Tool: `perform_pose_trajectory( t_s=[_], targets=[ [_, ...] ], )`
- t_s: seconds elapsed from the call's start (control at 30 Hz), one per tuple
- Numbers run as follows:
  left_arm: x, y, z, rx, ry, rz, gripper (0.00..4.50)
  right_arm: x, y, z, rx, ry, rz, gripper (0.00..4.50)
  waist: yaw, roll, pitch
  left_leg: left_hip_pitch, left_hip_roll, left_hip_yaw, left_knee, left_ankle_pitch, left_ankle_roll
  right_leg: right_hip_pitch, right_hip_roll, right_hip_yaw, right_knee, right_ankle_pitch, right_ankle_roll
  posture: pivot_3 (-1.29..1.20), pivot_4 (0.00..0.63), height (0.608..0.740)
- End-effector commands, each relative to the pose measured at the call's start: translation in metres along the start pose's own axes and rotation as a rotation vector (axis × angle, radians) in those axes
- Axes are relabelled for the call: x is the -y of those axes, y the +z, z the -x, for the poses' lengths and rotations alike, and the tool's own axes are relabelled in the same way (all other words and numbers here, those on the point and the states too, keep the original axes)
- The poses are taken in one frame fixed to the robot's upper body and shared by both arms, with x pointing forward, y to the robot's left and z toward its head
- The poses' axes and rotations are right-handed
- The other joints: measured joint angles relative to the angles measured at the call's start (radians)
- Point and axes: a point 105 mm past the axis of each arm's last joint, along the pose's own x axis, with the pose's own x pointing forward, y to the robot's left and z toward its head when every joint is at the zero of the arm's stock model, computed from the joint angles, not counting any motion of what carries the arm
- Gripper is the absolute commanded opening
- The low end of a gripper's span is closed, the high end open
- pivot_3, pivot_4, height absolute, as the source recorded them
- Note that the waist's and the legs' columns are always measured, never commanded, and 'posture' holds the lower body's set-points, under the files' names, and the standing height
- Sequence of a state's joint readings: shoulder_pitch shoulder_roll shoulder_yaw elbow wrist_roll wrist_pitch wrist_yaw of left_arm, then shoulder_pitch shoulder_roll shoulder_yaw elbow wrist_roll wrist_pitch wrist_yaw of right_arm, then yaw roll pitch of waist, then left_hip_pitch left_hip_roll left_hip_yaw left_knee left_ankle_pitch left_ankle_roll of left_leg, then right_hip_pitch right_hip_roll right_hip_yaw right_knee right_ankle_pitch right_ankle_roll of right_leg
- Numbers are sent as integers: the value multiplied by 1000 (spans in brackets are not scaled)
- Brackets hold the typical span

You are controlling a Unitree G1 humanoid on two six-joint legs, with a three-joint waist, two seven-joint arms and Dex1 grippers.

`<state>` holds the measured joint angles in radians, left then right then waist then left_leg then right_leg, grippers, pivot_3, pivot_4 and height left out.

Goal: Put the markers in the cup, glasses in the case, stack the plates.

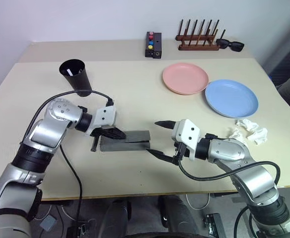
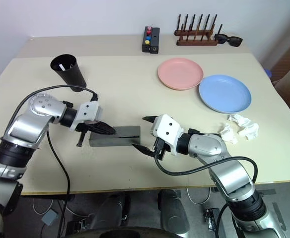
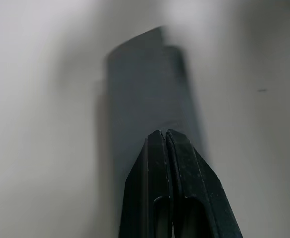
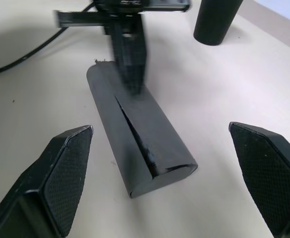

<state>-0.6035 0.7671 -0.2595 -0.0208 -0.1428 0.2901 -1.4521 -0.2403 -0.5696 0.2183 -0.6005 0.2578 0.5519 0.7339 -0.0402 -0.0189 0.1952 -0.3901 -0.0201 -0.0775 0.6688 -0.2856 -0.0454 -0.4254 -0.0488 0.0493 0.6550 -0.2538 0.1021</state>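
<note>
Worktop (image 1: 135,173): pale beige, matte, rectangular, evenly lit with soft shadows. A second beige surface (image 1: 85,49) butts against its far edge, a seam running between them. Far wall (image 1: 85,20): plain white, bare. Along the far edge stand a wooden peg rack (image 1: 198,40), a black box with coloured buttons (image 1: 153,45) and dark sunglasses (image 1: 230,45) just right of the rack. Crumpled white tissue (image 1: 248,130) lies at the right side. Below the near edge: grey floor (image 1: 60,218) with loose cables.

The beige table (image 1: 135,94) carries a grey case (image 1: 125,140) near its front edge, a black cup (image 1: 76,77) left, pink plate (image 1: 185,78) and blue plate (image 1: 231,98) right, crumpled tissue (image 1: 249,130).
</note>
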Motion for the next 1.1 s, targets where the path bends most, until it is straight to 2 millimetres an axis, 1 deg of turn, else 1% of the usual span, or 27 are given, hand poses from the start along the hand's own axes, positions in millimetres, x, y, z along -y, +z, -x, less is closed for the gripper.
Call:
perform_pose_trajectory(
  t_s=[0.03, 0.2, 0.33, 0.5, 0.57, 0.67, 0.7, 0.77, 0.9, 1.0, 1.1],
  targets=[
    [6, 6, -3, -4, 3, -27, 22, 5, 11, 4, 36, -13, 40, 4500, 0, 0, 0, 0, 0, 0, 0, 0, 0, 0, 0, 0, 0, 0, 0, 0, 150, 735],
    [11, -3, -9, -51, 7, -47, 22, 5, 9, 4, 30, -6, 40, 4500, 0, 0, 0, 0, 0, 0, 0, 0, 0, 0, 0, 0, 0, 0, 0, 0, 150, 735],
    [15, -13, -14, -71, 14, -28, 22, 5, 8, 3, 29, -3, 41, 4500, 1, 0, 0, 1, 0, 0, 0, 0, 0, 1, 0, 0, 0, 0, 0, 0, 150, 735],
    [16, -22, -17, -96, 34, -14, 22, 4, 9, 2, 31, -1, 43, 4500, 3, 0, -1, 4, 0, 0, 0, 0, 0, 4, 0, 0, 0, 0, 0, 0, 150, 735],
    [18, -27, -18, -116, 29, -12, 22, 5, 9, 2, 32, -1, 45, 4500, 3, 0, -1, 7, 0, 0, 0, 0, 0, 7, 0, 0, 0, 0, 0, 0, 150, 735],
    [17, -39, -18, -170, 42, -39, 22, 5, 10, 2, 33, 0, 47, 4500, 2, 0, -1, 19, 0, 0, -2, 0, 0, 20, 1, 0, -4, -1, -1, 0, 150, 735],
    [16, -41, -18, -179, 44, -50, 22, 5, 10, 2, 33, 1, 47, 4500, 2, 1, -1, 19, 1, 0, -2, 0, 0, 21, 1, -1, -5, -1, -1, 0, 150, 735],
    [13, -35, -19, -140, 64, -33, 22, 5, 10, 2, 34, 2, 48, 4500, 2, 1, -2, 20, 1, 0, -2, 0, 0, 22, 1, 0, -6, -1, -2, 0, 150, 735],
    [4, -2, -16, 40, 88, 55, 22, 5, 11, 2, 33, 4, 48, 4500, 7, 3, -3, 20, 1, 0, -1, 1, 2, 22, 1, 0, -5, -1, -1, 0, 150, 735],
    [0, 10, -10, 94, 92, 88, 22, 5, 10, 2, 31, 4, 49, 4500, 6, 3, -3, 18, 1, -1, -1, 1, 2, 21, 1, -1, -6, -1, 0, 0, 150, 735],
    [-6, 20, 1, 143, 95, 114, 22, 7, 9, 3, 28, 4, 52, 4500, 4, 2, -2, 16, 1, -1, -1, 1, 2, 18, 1, -1, -6, -1, 0, 0, 150, 735]
  ],
)
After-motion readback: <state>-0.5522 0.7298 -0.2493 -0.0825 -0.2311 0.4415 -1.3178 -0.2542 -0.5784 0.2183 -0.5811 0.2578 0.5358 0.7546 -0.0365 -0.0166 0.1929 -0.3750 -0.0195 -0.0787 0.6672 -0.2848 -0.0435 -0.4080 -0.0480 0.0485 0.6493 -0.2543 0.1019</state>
